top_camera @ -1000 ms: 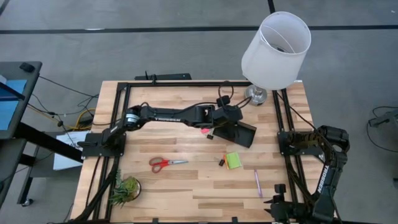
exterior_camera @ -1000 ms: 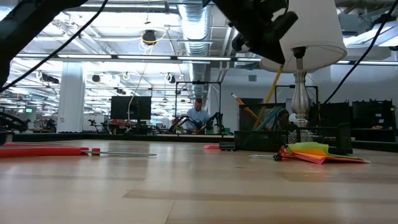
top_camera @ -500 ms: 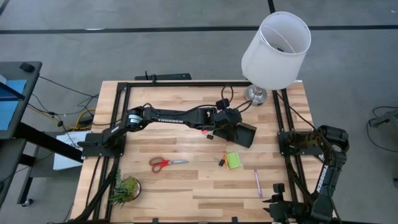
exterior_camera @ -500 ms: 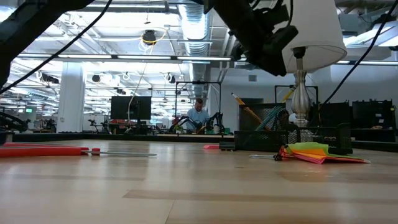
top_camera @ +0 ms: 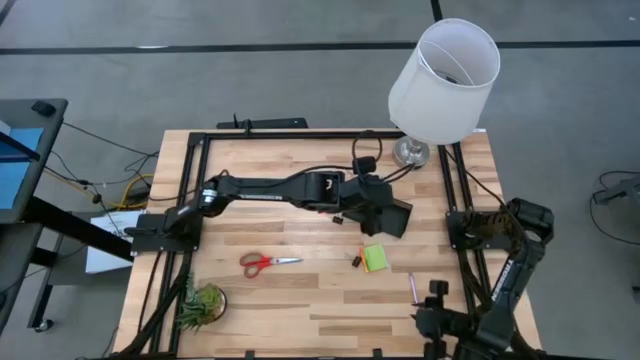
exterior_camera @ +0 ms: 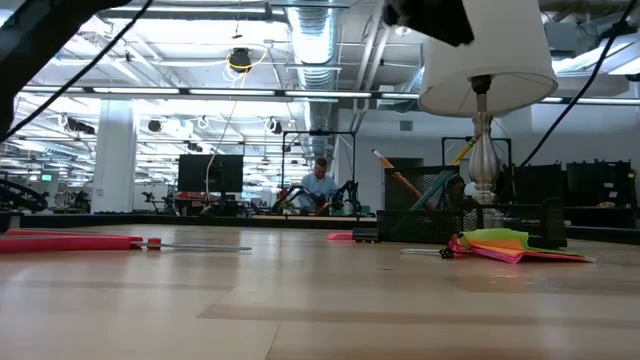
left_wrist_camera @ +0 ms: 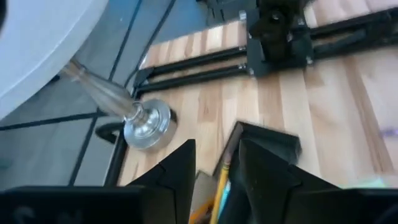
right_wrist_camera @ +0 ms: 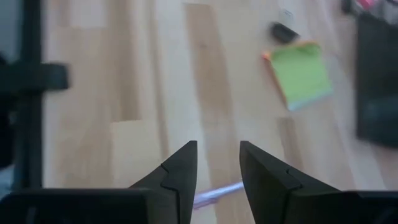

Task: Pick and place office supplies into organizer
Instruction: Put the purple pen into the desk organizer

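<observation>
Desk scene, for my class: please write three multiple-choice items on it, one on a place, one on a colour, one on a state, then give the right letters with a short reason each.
1. Where do the scissors lie?
A. inside the organizer
B. flat on the table, between the plant and the sticky-note pad
C. under the lamp

2. What colour is the sticky-note pad?
A. lime green
B. blue
C. white

3. How do the right gripper's fingers stand?
A. shut on the purple pen
B. shut on nothing
C. open, holding nothing

Answers:
1 B: the high view shows them on bare wood, with the plant on one side and the pad on the other, away from the organizer and the lamp.
2 A: it shows lime green from above and in the right wrist view.
3 C: the right wrist view shows a gap between the fingers, with the purple pen lying on the table beyond them.
</observation>
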### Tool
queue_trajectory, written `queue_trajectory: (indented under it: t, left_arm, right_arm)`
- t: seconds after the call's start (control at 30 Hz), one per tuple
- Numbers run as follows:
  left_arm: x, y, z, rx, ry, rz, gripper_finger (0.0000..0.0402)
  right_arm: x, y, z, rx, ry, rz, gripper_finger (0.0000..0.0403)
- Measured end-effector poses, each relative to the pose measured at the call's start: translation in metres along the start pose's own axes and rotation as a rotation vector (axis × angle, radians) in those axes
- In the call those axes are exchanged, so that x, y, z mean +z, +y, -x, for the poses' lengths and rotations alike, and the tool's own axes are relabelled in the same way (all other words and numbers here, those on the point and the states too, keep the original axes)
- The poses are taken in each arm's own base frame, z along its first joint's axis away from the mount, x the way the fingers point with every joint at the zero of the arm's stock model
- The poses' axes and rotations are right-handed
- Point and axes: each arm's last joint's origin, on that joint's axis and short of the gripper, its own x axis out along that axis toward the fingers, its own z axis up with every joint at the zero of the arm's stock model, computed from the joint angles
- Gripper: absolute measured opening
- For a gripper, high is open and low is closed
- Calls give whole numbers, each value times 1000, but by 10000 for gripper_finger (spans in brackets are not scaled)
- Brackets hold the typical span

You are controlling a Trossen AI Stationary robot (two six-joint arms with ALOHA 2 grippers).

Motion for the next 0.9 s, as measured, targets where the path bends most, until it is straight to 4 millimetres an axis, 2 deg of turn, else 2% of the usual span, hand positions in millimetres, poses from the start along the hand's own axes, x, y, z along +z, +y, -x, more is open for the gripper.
queue_trajectory:
  t: [0.3,0.43,0.57,0.7,0.9]
  left_arm:
    - [-22,8,52,-76,326,-38,105]
    - [-33,8,66,-176,452,-15,105]
    - [-33,13,86,-175,491,22,105]
    - [-26,23,109,-59,431,21,105]
    - [-16,44,149,65,325,17,105]
  right_arm:
    - [-17,-8,11,-93,-12,-398,114]
    - [-21,-5,16,-68,-108,-494,114]
    - [-18,-7,13,-82,-93,-556,114]
    - [-7,-4,0,-77,-29,-757,114]
    - [-6,14,-49,-181,8,-892,114]
